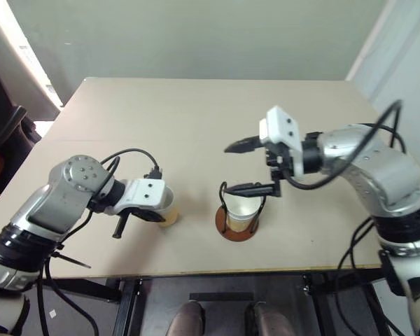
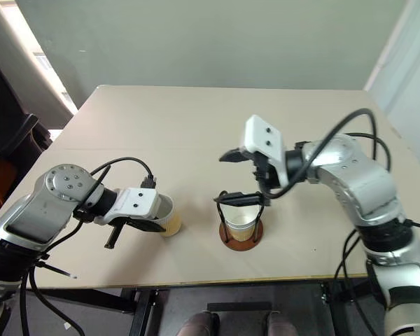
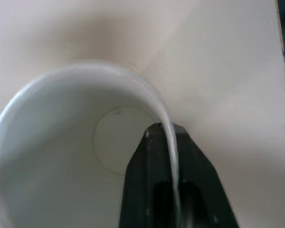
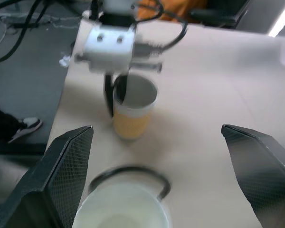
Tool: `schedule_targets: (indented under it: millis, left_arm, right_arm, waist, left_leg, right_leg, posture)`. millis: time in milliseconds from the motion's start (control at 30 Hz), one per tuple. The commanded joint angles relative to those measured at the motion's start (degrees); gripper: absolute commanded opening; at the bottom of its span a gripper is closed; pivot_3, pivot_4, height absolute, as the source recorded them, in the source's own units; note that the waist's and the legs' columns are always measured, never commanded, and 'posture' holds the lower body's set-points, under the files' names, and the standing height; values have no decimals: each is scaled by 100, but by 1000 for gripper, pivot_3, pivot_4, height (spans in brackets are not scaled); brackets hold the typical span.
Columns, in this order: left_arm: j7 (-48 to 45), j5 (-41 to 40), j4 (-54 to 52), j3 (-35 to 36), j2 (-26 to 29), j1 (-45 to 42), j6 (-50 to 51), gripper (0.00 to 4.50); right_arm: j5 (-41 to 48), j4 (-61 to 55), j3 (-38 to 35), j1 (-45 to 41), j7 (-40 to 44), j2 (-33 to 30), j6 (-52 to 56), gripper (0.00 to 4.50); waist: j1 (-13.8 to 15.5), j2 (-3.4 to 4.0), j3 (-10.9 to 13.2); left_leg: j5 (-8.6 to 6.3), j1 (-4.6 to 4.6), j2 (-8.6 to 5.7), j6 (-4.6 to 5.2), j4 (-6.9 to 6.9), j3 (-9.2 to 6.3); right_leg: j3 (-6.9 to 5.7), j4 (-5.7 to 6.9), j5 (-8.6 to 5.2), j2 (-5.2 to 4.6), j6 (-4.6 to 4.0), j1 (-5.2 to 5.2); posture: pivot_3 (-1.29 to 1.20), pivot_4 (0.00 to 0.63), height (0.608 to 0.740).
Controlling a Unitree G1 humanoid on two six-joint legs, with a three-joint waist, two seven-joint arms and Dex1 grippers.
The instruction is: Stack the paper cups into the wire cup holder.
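A beige desk (image 1: 196,126) stands before a grey-green wall (image 1: 196,35); a dark chair (image 1: 3,133) sits left, above grey floor (image 4: 19,85).

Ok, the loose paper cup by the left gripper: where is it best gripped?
By its rim wall, from above. The loose paper cup stands upright and open-mouthed, so one finger goes inside and one outside, as the left gripper pinches it now. It probably suits lowering into the wire cup holder.

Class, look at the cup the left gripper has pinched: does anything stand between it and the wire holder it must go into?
No thing on the table lies between the paper cup in the left gripper and the wire cup holder. But the open right gripper hangs just above the holder, which has a cup inside.
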Motion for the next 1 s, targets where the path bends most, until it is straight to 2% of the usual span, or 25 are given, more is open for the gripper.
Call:
schedule_targets:
  millis: [33,100,167,233,333,400,633,867,1000]
  left_arm:
    - [-475,-552,109,357,-103,-779,-129,34]
    - [-599,-919,310,309,-187,-1360,-147,34]
    - [-611,-1665,476,151,-388,-2192,86,34]
    - [-611,-2351,521,-155,-535,-2806,135,34]
    - [-611,-2721,665,-766,-637,-3311,-271,34]
    - [-611,-2743,846,-1198,-819,-3584,-610,34]
    - [-611,-2291,1415,-2450,-1421,-4023,-1796,34]
    - [-611,-1950,1818,-2931,-1817,-4144,-2513,34]
    - [-611,-1986,1740,-2954,-1958,-4073,-2632,34]
  right_arm:
    - [510,-404,-960,539,368,-665,141,4500]
    - [708,-394,-1638,1061,436,-979,110,4500]
    - [966,-519,-2558,1925,761,-1208,-11,4500]
    - [1031,-642,-3150,2622,863,-1308,-96,4500]
    - [1003,-751,-3697,3253,778,-1350,-228,4500]
    - [1000,-810,-4035,3557,653,-1378,-191,4500]
    - [1218,-1225,-4460,3995,184,-1369,-59,4500]
    - [1581,-1629,-4795,4238,-188,-1474,198,4500]
    - [1658,-1706,-4917,4381,-300,-1541,243,4500]
  waist:
    - [21,-3,0]
    - [55,-8,3]
    - [86,-13,4]
    - [77,-14,4]
    - [26,10,-3]
    - [-10,25,-4]
    - [-17,21,0]
    - [5,25,2]
    - [20,25,2]
  left_leg:
    - [0,-5,-2,-1,1,0]
    - [2,-6,-5,-2,5,2]
    - [6,-4,-6,-1,7,3]
    - [8,-6,-7,1,7,0]
    - [4,7,-6,8,3,11]
    - [1,14,-7,19,6,24]
    - [1,5,-8,48,47,25]
    - [-30,-3,-28,84,104,23]
    - [-39,-13,-39,92,111,23]
  right_leg:
    - [0,-4,0,0,1,0]
    - [3,-4,6,0,10,3]
    - [7,-10,15,-1,25,6]
    - [6,-19,17,-1,30,12]
    - [13,-56,21,-2,52,43]
    - [23,-78,43,-1,96,59]
    - [22,-96,56,-2,134,78]
    - [34,-106,43,-8,158,106]
    - [37,-107,43,-14,181,107]
  posture:
    - [0,150,740]
    - [0,150,740]
    - [0,150,740]
    - [0,150,740]
    - [0,150,740]
    - [0,150,740]
    - [0,150,740]
    - [0,150,740]
    - [0,150,740]
